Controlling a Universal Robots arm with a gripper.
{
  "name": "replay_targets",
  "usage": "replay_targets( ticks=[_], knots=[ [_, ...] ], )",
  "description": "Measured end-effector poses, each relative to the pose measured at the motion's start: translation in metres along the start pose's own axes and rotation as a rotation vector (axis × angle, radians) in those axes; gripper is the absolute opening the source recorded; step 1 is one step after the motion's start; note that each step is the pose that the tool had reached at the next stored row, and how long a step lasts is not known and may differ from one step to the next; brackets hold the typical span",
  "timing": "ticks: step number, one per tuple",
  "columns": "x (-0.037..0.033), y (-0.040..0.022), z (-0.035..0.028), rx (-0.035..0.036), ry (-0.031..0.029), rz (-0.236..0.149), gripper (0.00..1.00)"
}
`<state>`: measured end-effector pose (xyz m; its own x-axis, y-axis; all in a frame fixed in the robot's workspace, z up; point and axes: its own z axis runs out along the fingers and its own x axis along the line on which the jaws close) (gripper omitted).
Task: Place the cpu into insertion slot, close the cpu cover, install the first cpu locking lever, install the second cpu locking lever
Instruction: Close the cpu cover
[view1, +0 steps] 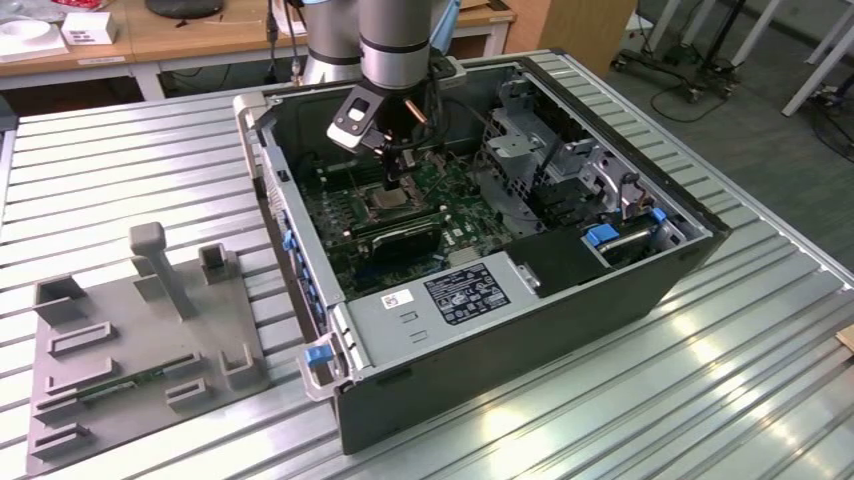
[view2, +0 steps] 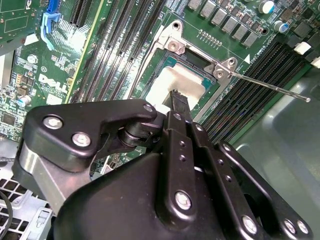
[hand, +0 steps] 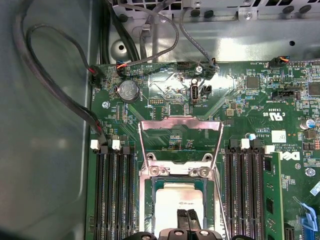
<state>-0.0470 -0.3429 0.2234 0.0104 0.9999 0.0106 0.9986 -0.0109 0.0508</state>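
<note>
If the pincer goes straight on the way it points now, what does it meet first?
Probably the cpu, which lies in the insertion slot right under the pincer; whether they already touch is unclear.

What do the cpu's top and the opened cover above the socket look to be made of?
The cpu: apparently a metal top, matte pale silver-grey, with a soft, even sheen. The cover: a thin bare metal frame, possibly steel, brighter and glinting along its edges.
</note>
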Motion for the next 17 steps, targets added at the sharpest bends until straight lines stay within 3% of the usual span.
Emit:
replay_targets(
  ticks=[10, 11, 17],
  knots=[
    [0.0002, 0.0007, -0.0148, 0.0001, -0.0001, 0.0, 0.11],
    [0.0002, 0.0011, -0.0215, 0.0, 0.0, 0.0, 0.11],
    [0.0004, 0.0017, -0.0339, 0.0, 0.0, 0.0, 0.11]
  ],
)
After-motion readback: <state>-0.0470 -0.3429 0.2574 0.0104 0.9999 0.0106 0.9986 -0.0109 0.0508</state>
